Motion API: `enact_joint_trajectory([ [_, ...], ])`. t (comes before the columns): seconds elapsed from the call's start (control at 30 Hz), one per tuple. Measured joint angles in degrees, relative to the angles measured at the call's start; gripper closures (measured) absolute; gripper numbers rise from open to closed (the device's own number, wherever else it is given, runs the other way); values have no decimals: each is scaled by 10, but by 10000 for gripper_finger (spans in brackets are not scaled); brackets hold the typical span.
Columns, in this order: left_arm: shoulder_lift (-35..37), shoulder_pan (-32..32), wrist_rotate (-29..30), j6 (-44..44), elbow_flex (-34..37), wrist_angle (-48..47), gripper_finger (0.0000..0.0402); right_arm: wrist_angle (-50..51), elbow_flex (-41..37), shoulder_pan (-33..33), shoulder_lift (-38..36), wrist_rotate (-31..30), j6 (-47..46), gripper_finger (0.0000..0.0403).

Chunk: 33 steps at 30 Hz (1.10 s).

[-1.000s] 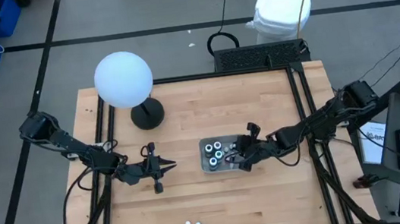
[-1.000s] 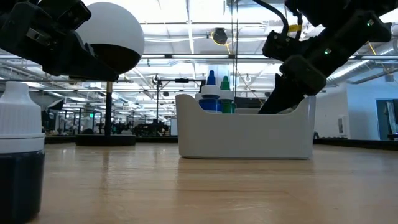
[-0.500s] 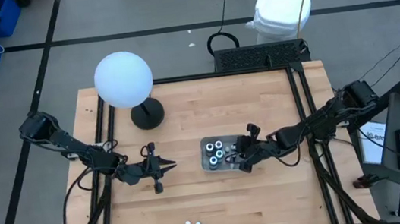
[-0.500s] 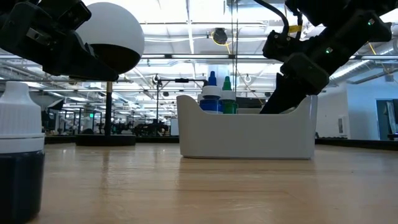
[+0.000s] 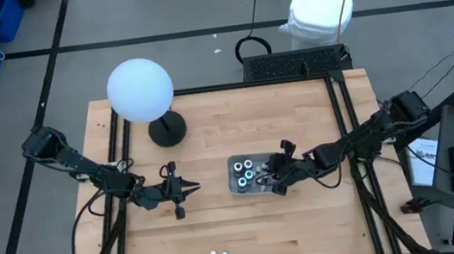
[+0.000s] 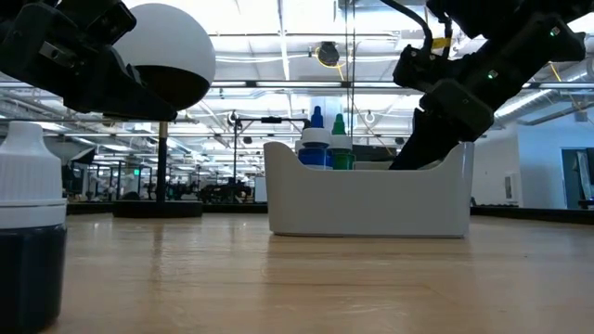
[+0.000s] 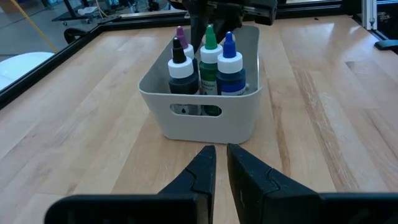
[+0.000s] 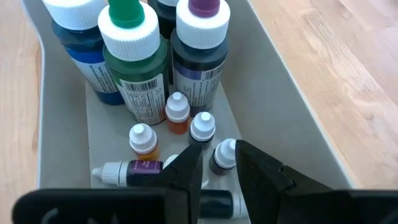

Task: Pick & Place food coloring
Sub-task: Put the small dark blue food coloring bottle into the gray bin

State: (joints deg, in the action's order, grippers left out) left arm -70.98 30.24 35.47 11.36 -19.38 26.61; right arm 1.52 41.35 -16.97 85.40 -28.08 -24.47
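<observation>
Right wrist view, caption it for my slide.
Right gripper poised above small bottles inside the white bin.

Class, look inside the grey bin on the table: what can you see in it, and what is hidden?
Inside the bin stand four big bottles and several tiny bottles, some lying down. The right hand hangs over them, covering whatever lies beneath its fingers.

I can read no text anywhere. The green bottle [image 8: 134, 59] and the purple-capped bottle [image 8: 198, 53] in the tray [image 8: 277, 112] carry white labels with fine print and barcode-like stripes, too small for me to make out. No brand, number or sign is legible elsewhere.
</observation>
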Motion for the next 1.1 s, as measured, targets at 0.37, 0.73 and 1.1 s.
enact_joint_trajectory([
  [0.37,0,0,0,1,0,-6,353,89,49,-52,-113,9,44,355],
  [0.73,0,0,6,9,0,10,353,-9,-76,-161,-292,-34,153,399],
  [1.1,0,-1,6,4,0,19,353,-73,-279,-100,-586,29,146,402],
])
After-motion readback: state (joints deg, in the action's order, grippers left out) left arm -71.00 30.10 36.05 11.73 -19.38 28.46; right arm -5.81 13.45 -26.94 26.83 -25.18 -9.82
